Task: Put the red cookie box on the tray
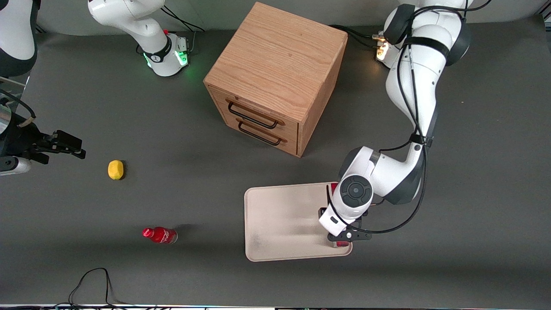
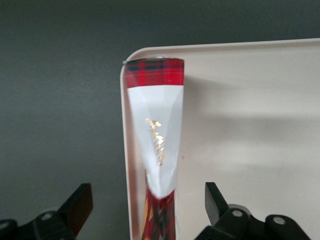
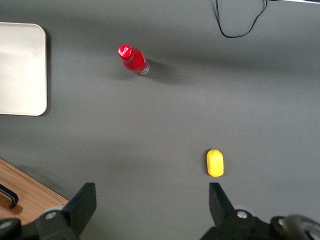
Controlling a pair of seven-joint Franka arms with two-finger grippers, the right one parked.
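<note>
— Where's the red cookie box?
— Lying on the tray, along the rim toward the working arm's end of the table.
— And the gripper?
— Right above the box — jaws spread wide, a finger on each side, neither touching it.
— Anything else?
— A small red bottle and a yellow fruit, well apart, toward the parked arm's end.

left arm bent low, gripper pointing down, fingers spread wide
</note>
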